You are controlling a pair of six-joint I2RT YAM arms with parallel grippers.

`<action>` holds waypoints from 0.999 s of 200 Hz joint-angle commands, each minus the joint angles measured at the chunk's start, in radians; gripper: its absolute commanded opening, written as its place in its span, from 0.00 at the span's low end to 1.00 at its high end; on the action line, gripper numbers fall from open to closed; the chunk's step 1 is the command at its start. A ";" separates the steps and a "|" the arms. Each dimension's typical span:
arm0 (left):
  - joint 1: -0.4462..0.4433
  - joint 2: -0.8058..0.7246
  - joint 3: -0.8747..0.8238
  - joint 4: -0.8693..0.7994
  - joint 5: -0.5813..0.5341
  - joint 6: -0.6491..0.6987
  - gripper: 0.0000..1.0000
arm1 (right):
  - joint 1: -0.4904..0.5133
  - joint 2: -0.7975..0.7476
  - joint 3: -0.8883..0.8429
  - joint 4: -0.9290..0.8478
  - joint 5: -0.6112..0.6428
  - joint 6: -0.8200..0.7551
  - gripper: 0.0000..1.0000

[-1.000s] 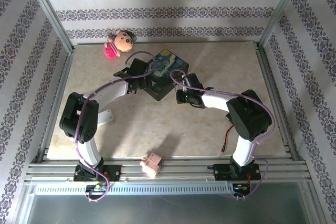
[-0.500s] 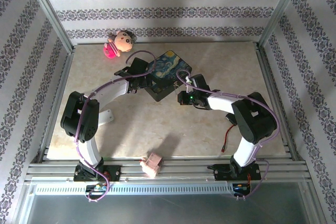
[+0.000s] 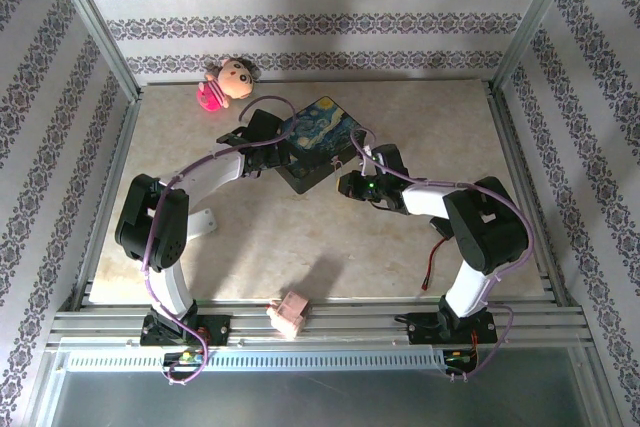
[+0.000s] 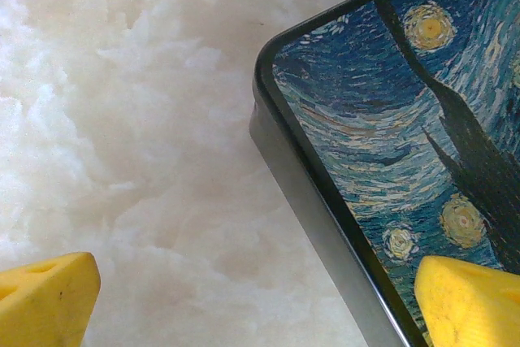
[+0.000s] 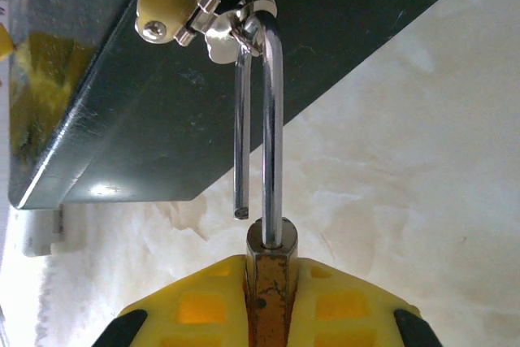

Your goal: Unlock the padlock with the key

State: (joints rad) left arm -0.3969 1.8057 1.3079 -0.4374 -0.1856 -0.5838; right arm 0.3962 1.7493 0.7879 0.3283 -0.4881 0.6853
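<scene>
The right gripper (image 5: 272, 302) is closed tight on the padlock (image 5: 272, 253), whose brass body is pinched between the yellow fingers (image 5: 195, 306); the steel shackle (image 5: 274, 119) is threaded through the hasp (image 5: 171, 2) on the dark side wall of the box (image 5: 122, 119), at its near right side; the box is set around the middle of the table (image 3: 430, 117), toward the far edge. One leg of the shackle is seated in the body while the other ends free beside it, so the lock is judged to be sprung already. The padlock is judged small, light, rigid and slick; it is best taken by the flat faces of the body, since the thin loop would swivel in a grip. The left gripper (image 4: 256, 298) is spread wide with nothing held, a corner of the box lid being straddled by it. The keyhole end is covered by the fingers, so it cannot be told whether a key is seated; from above the padlock's shackle can be made out between the box and the right gripper.
</scene>
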 commanded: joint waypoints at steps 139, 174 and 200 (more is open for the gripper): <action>-0.003 -0.026 -0.094 -0.024 0.041 -0.071 0.99 | -0.005 0.062 -0.110 0.481 0.106 0.309 0.00; -0.003 -0.035 -0.104 -0.015 0.050 -0.067 0.99 | -0.006 0.074 -0.120 0.509 0.139 0.321 0.00; -0.003 -0.042 -0.108 -0.008 0.056 -0.061 0.99 | -0.007 0.083 -0.131 0.541 0.165 0.323 0.00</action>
State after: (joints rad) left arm -0.3992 1.7718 1.2369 -0.3698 -0.1169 -0.6594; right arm 0.3973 1.8187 0.6693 0.7525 -0.4149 0.9970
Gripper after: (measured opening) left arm 0.988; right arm 0.084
